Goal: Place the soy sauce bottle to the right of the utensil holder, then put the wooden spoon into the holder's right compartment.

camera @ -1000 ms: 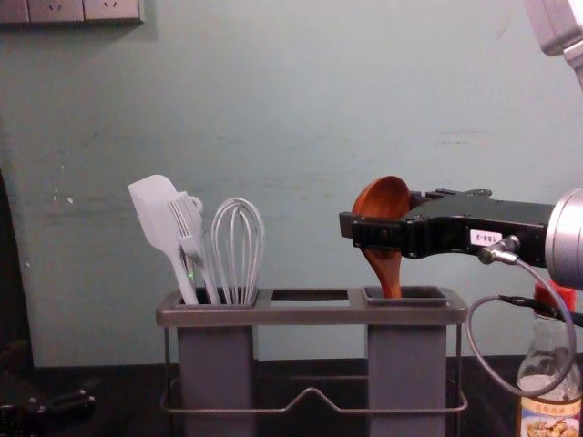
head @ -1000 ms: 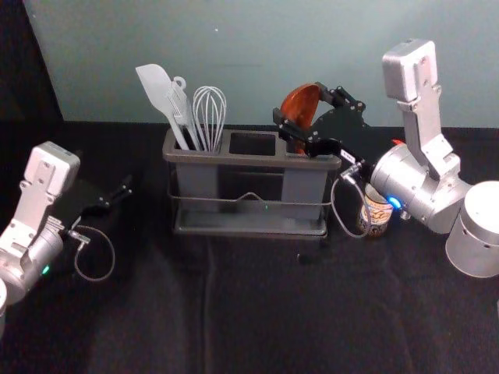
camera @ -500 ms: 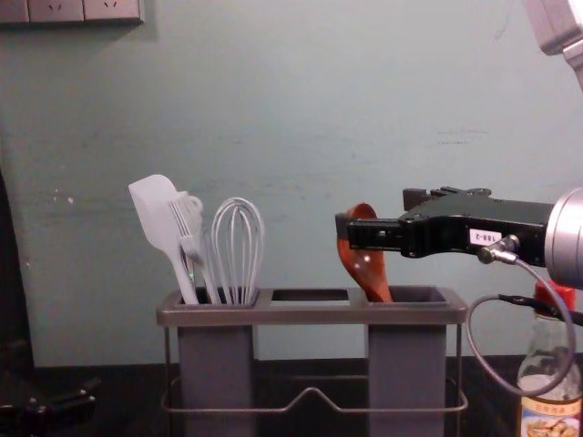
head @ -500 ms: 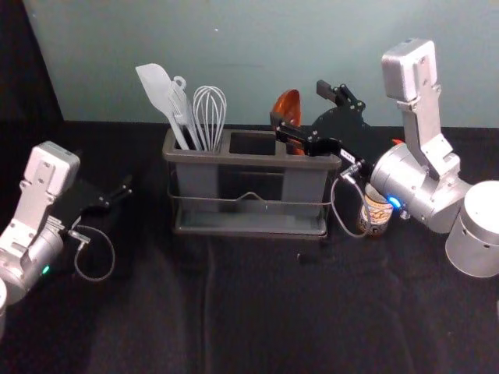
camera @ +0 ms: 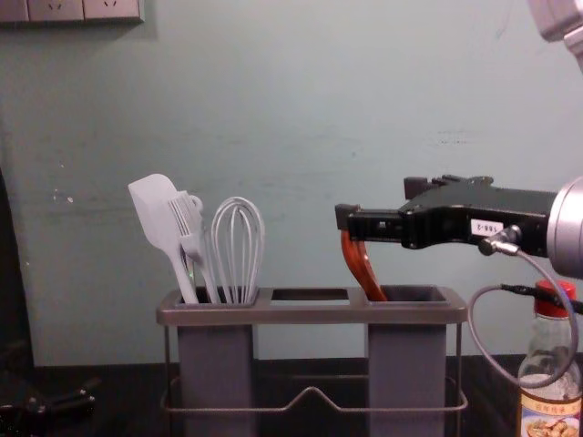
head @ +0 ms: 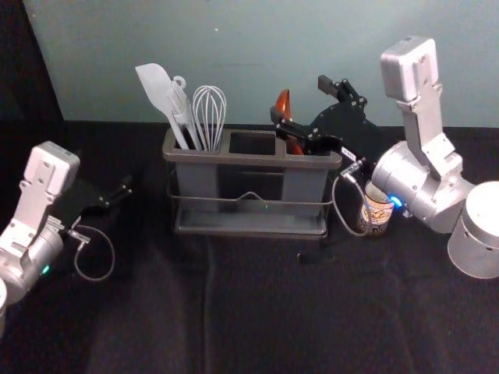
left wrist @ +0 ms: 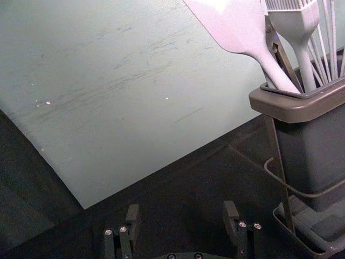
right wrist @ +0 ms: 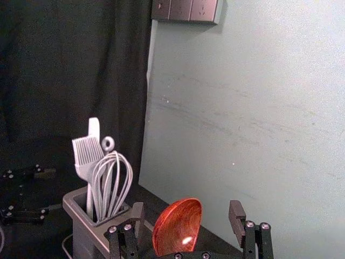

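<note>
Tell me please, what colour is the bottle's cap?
The cap is red, clearest in the chest view.

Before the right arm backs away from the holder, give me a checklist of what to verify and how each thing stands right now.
1. Wooden spoon in the right compartment: ok, handle down inside, leaning toward the middle.
2. Right gripper open: ok, fingers apart above that compartment.
3. Spoon clear of both fingers: cannot tell; its bowl is right by one finger and may touch it.
4. Soy sauce bottle upright, right of the utensil holder: ok.
5. Left gripper out of the way: ok, parked left of the holder.
</note>
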Tool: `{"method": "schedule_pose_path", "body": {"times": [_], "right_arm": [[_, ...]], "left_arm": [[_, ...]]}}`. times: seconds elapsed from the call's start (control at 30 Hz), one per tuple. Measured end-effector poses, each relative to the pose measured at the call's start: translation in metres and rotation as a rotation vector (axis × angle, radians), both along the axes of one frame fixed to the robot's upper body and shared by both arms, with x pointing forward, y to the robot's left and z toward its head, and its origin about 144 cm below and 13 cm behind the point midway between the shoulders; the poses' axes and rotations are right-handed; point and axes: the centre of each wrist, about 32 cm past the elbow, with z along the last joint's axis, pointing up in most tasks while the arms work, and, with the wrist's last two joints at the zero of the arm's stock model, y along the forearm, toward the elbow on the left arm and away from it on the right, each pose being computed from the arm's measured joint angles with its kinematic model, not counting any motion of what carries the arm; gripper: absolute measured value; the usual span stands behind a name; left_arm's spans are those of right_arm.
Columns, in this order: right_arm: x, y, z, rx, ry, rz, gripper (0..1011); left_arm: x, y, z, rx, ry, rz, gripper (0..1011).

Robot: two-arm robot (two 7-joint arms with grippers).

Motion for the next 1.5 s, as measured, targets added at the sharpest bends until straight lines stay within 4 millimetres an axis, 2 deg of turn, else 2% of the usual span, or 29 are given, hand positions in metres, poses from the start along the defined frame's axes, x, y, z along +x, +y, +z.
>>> {"method": "schedule_pose_path", "body": {"times": [0.47, 0.93, 1.23, 1.5], "right_arm": [[-0.024, 0.001, 0.013, -0.001, -0.042, -0.024, 1002], [-0.061, -0.010, 0.007, -0.014, -0.058, -0.030, 1002], [-0.091, -0.015, -0.005, -0.045, -0.075, -0.049, 1002], [-0.116, -0.016, -0.034, -0.040, -0.108, -0.129, 1003]], "left_arm": [[0.000, 0.000, 0.000, 0.000, 0.000, 0.000, 1005], [0.000, 0.000, 0.000, 0.000, 0.000, 0.000, 1005], [0.000, 0.000, 0.000, 0.000, 0.000, 0.000, 1005], [0.000, 0.000, 0.000, 0.000, 0.000, 0.000, 1005]]}}
